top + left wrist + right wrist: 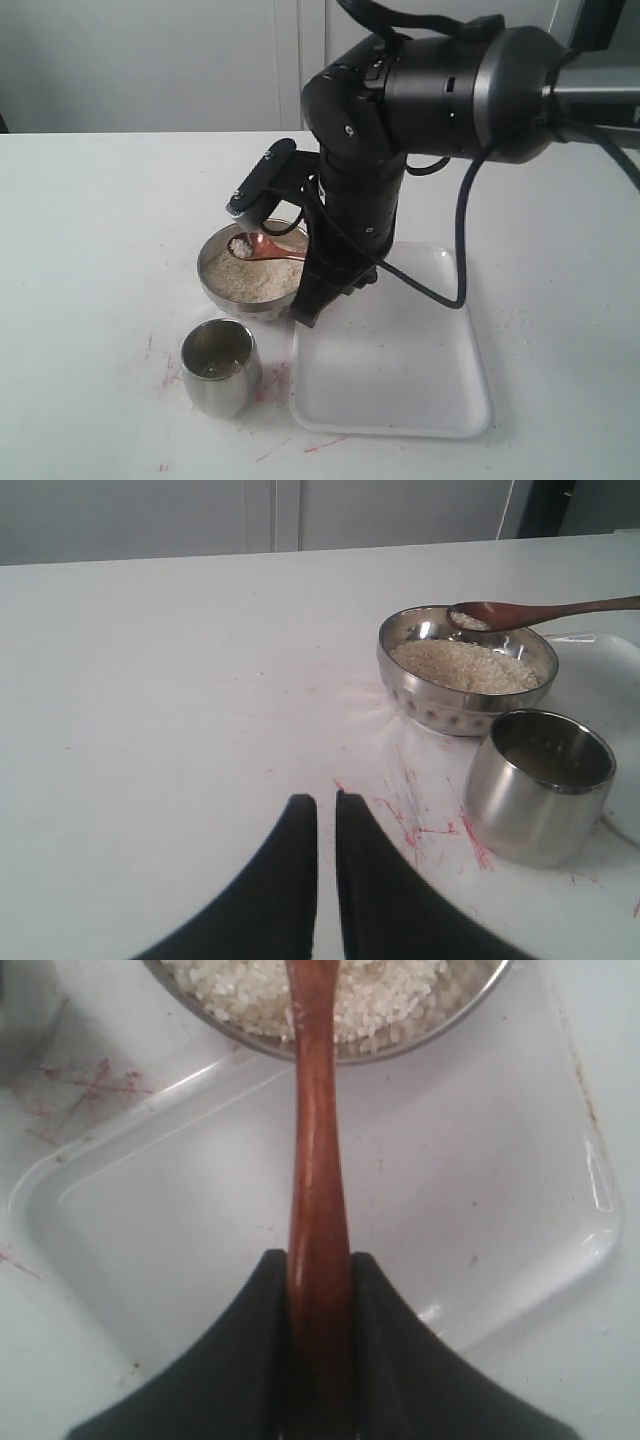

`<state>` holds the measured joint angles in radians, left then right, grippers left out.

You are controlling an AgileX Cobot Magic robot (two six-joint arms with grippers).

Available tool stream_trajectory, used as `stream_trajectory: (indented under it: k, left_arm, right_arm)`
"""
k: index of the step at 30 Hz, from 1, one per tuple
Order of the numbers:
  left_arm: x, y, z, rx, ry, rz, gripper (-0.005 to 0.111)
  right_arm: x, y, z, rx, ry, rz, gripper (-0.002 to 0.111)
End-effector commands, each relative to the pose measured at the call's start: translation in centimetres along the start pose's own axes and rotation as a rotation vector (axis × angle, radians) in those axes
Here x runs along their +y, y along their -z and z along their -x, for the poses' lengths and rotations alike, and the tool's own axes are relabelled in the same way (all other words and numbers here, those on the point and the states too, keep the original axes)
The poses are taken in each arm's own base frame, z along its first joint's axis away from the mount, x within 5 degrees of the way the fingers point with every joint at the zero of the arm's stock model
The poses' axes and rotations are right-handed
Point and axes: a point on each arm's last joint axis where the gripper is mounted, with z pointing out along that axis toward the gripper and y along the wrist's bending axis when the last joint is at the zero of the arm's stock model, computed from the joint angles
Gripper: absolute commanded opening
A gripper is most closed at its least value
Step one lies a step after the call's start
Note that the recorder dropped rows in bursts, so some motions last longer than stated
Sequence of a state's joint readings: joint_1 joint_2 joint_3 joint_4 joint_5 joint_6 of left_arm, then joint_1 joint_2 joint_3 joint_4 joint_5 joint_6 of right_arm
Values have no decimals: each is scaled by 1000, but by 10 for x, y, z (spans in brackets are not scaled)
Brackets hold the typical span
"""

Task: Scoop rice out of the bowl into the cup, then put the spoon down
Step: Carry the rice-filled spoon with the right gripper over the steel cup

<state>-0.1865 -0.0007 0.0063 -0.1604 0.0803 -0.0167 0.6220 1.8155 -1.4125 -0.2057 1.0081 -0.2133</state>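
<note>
The steel bowl (232, 303) (450, 708) holds a mound of off-white rice (258, 278) (466, 666) (240, 995). My right gripper (320, 1260) is shut on the handle of the reddish-brown wooden spoon (262, 246) (530, 612) (314, 1130). The spoon's head hovers just above the bowl's far side with a small heap of grains in it. In front of the bowl stands the small steel cup (221, 372) (537, 792), upright. My left gripper (326, 802) hangs low over bare table, a short way from the cup, slightly open with nothing in it.
A white plastic tray (400, 385) (480, 1180) lies beside the bowl and cup, under my right arm (365, 190). Red scribble marks (420, 825) stain the white table near the cup. Stray grains lie on the table at the right.
</note>
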Motion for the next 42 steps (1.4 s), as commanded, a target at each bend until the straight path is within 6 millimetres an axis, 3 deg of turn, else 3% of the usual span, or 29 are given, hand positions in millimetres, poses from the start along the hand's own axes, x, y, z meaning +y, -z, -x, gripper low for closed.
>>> stream_trajectory:
  k: [1, 13, 18, 21, 32, 42]
  left_arm:
    - [-1, 0, 2, -9, 12, -3, 14]
    - [-1, 0, 2, -9, 12, -3, 14]
    - [-1, 0, 2, -9, 12, -3, 14]
    - [-1, 0, 2, -9, 12, -3, 14]
    - [-1, 0, 2, -9, 12, -3, 14]
    - [-1, 0, 2, -9, 12, -3, 14]
  right_arm:
    - [-4, 21, -6, -18, -8, -3, 0]
    - [3, 99, -38, -52, -13, -18, 0]
    - [28, 132, -42, -147, 36, -54, 0]
    - [46, 142, -46, -181, 52, -15, 0]
    - [105, 122, -63, -98, 100, 58, 0]
    - [114, 100, -74, -36, 63, 34, 0]
